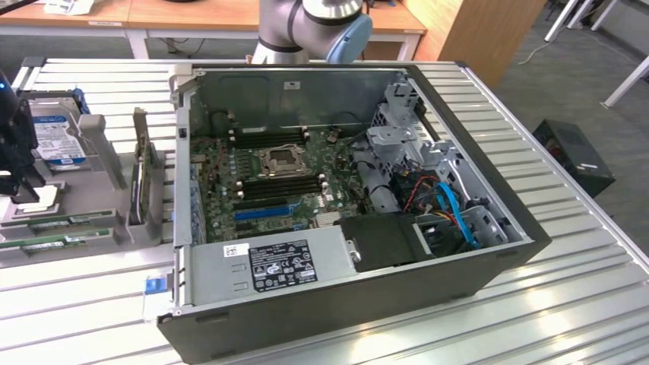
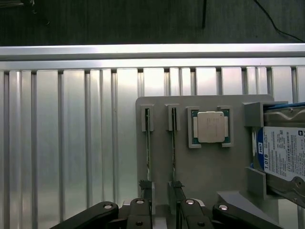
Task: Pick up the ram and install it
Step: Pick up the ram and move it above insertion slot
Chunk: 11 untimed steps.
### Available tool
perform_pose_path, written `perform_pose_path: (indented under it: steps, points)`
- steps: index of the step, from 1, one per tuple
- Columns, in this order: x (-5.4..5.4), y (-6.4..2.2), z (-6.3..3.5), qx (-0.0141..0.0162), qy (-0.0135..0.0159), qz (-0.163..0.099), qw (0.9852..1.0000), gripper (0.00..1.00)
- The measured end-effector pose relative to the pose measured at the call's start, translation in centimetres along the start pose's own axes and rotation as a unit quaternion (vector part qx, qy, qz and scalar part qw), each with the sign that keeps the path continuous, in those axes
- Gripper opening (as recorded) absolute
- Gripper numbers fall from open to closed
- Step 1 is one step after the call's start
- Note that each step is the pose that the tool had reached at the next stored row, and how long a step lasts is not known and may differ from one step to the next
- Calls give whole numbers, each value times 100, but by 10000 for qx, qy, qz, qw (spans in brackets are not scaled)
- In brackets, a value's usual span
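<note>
**Over the holder (image 2: 209, 167): pincer (image 2: 164, 218) open**

The pincer is open, above the near end of the ram (image 2: 174, 143). The ram stands on edge in the gray holder, long axis parallel to the desk (image 2: 71, 143) ribs. A second stick (image 2: 147, 143) stands just beside; processor (image 2: 211, 127) near the opposite flank; bare desk beyond the holder edge.

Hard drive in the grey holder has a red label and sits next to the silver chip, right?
Not quite. The hard drive has a blue and white label, not a red one, as the wrist view shows. The rest is right: it sits in the grey holder next to the silver chip.
</note>
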<state>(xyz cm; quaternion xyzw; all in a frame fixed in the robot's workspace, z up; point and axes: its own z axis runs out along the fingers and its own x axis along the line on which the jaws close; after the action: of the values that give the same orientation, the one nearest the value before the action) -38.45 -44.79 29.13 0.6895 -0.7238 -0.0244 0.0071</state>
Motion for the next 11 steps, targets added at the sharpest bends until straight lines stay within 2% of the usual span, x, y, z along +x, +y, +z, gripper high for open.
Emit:
perform_pose_path:
  steps: [5,11]
  points:
    - [1,0,3,0,0,0,10000,30]
    - [2,-3,62,0,0,0,10000,30]
